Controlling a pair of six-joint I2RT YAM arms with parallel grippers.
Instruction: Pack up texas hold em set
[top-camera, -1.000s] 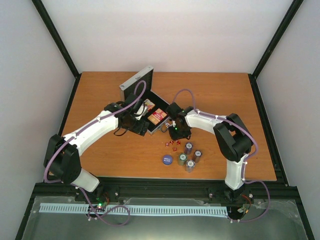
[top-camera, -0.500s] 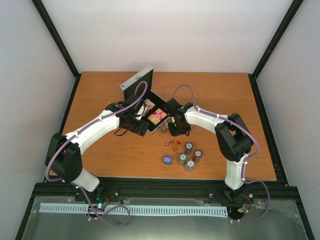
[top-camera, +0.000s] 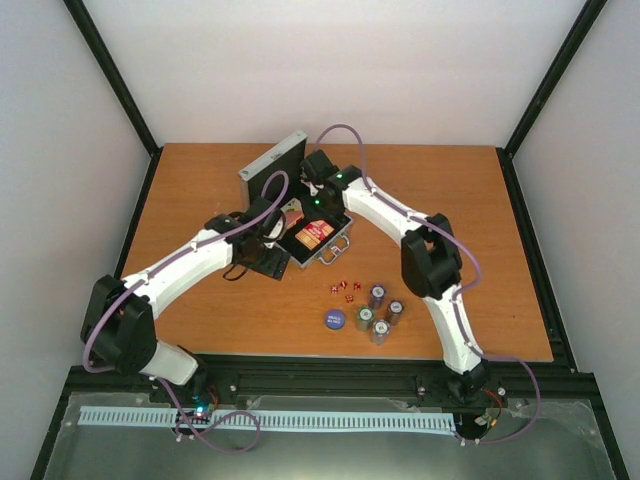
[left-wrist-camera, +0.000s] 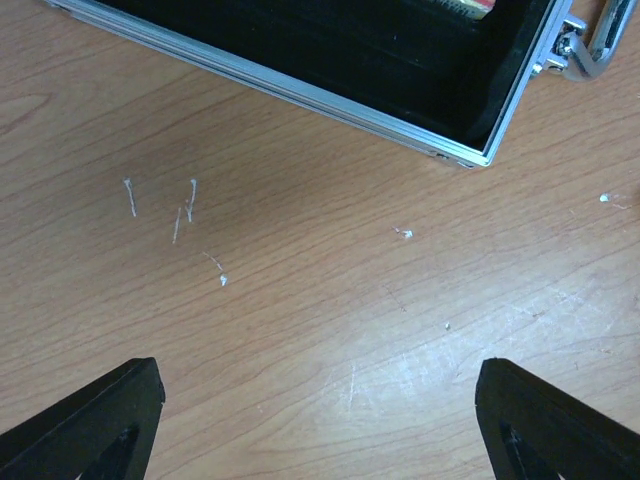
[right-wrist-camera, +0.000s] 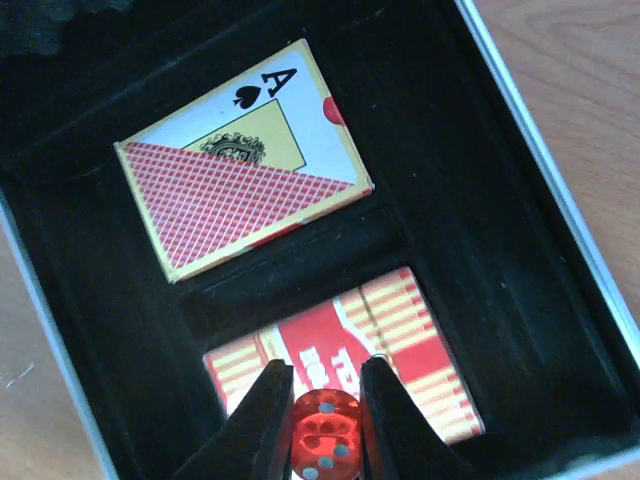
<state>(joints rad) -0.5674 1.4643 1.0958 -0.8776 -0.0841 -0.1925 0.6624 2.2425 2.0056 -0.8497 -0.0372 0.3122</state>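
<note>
Texas hold em set: where does each part lie, operator?

Operator: From the top view I read the small silver metal hinged case (top-camera: 272, 160) standing open on the brown wooden desk (top-camera: 200, 190), toward the far side and a little left of centre, lid raised. Four short chip stacks (top-camera: 377, 296) stand near the desk's front edge, well apart from the case. The round blue disc (top-camera: 335, 319) lies just beside them. Several tiny red dice (top-camera: 343, 289) are scattered between the stacks and the case.

Observer: And inside the case?

Operator: My right wrist view shows two black-lined compartments. One holds a red-lattice card deck (right-wrist-camera: 240, 160) with an ace of spades on its face. The neighbouring one holds a red-and-yellow striped card deck (right-wrist-camera: 400, 330).

Observer: State of the fingers?

Operator: My right fingers (right-wrist-camera: 270, 410) are clenched on one translucent red die (right-wrist-camera: 325, 430), held over the striped deck; whether it touches the deck I cannot tell. My left fingers (left-wrist-camera: 100, 420) are released, spread wide over bare desk just beside the case's near corner. The case's metal handle (left-wrist-camera: 600, 40) shows at that view's top right.
</note>
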